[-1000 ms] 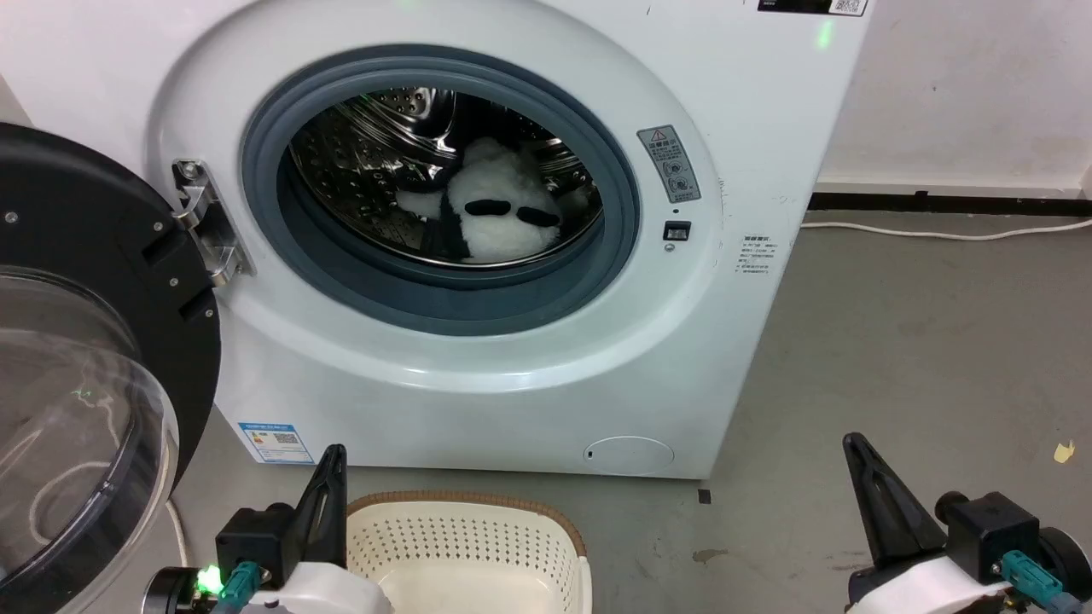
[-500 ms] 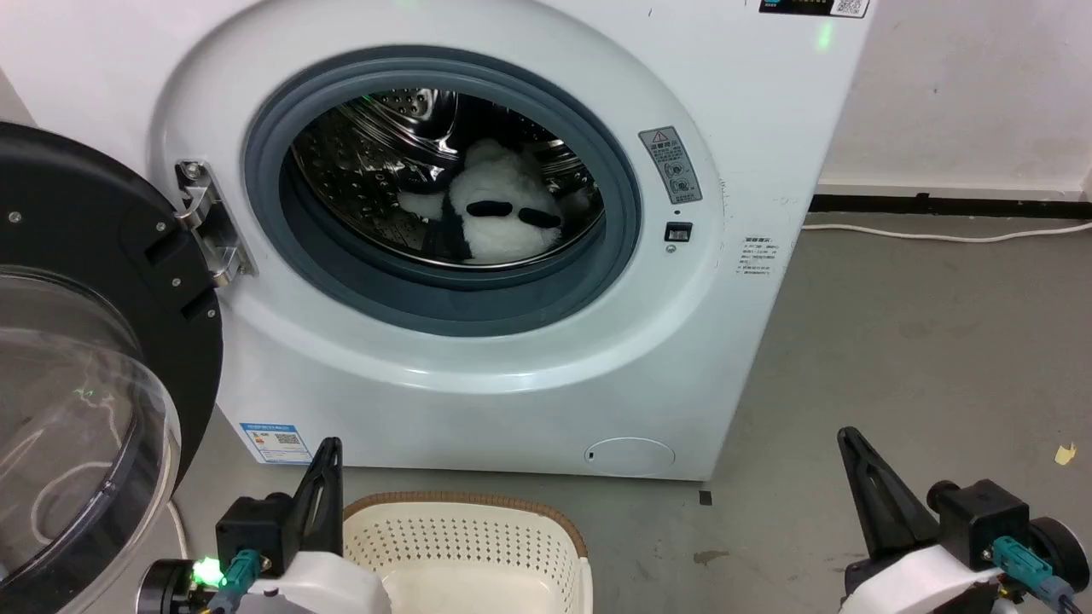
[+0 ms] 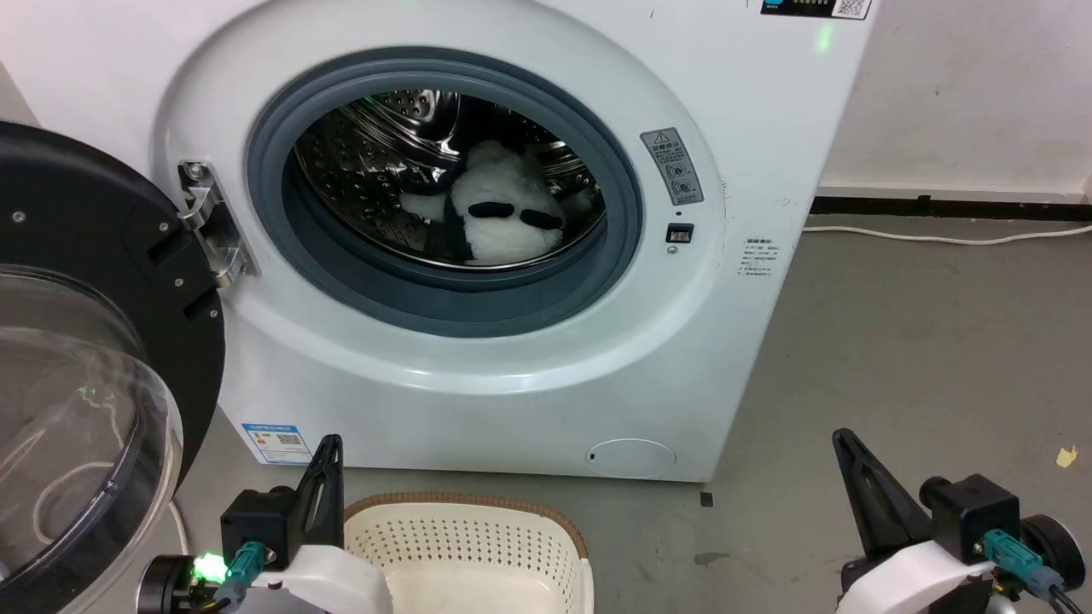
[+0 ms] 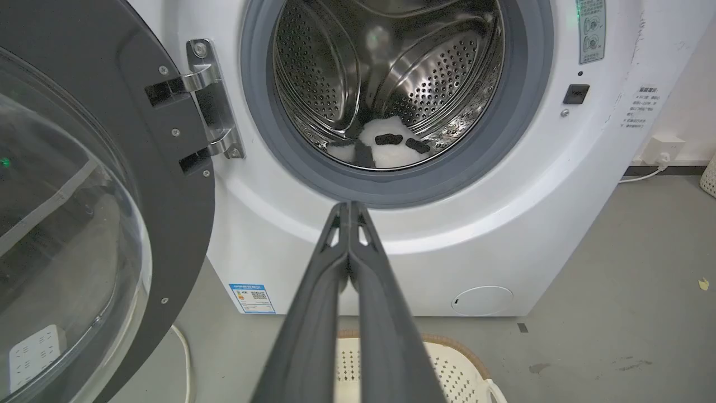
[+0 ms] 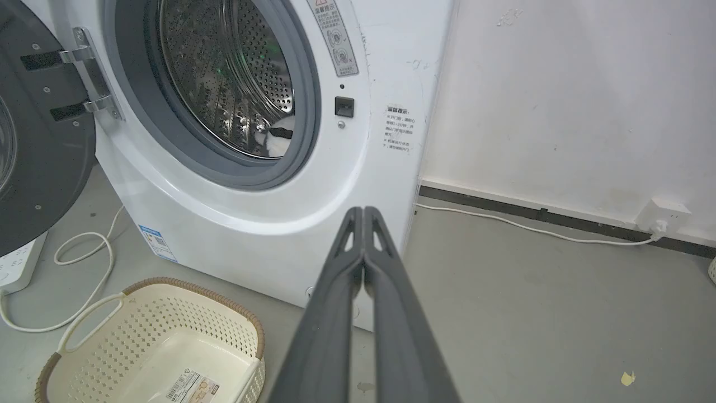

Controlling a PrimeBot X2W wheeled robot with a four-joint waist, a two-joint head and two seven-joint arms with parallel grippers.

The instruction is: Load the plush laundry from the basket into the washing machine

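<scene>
The plush laundry [image 3: 508, 217], fluffy white with black patches, lies on the bottom of the steel drum inside the washing machine [image 3: 478, 375]; it also shows as the plush [image 4: 389, 148] and the plush [image 5: 278, 140] in the wrist views. The cream basket [image 3: 465, 546] with a brown rim stands on the floor before the machine, holding nothing but a label sticker [image 5: 193, 387]. My left gripper [image 3: 328, 448] is shut beside the basket's left end; its tips [image 4: 348, 208] meet with nothing held. My right gripper [image 3: 845, 443] is shut over the floor at the right, and its fingertips [image 5: 363, 212] press together.
The washer's black-framed bubble door [image 3: 77, 409] stands wide open at the left. A white cable [image 3: 947, 232] runs along the wall base to a socket [image 5: 663, 218]. A power strip [image 5: 17, 263] and cord loop [image 5: 84, 268] lie left of the machine. Grey floor [image 3: 921, 341] stretches to the right.
Both grippers have barely moved in the head view, and the view has shifted a little. The plush and basket stay where they were.
</scene>
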